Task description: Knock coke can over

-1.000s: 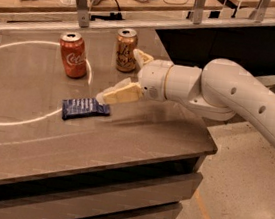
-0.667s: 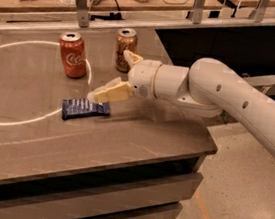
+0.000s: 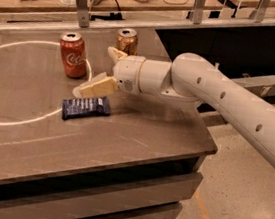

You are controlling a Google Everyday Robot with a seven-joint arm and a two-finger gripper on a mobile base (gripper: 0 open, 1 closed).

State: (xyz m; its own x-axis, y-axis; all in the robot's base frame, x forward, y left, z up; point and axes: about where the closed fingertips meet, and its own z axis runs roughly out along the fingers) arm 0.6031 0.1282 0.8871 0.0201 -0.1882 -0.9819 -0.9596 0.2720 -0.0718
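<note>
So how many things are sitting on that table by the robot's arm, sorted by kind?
Soda cans: 2, the coke can and a gold-brown can.
Snack packets: 1, a dark blue packet.
Total: 3 on the table.
The gripper, fingers open, hovers just right of the coke can, above the dark blue packet.

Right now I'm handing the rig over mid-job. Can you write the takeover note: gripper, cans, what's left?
Gripper: open, empty, low over the grey table, close beside the red aluminium coke can, no contact visible.
Coke can: upright.
Gold-brown can: upright, behind the gripper.
Dark blue snack wrapper: flat, in front of the gripper.
Done: approach.
Left: push the coke can over.
</note>
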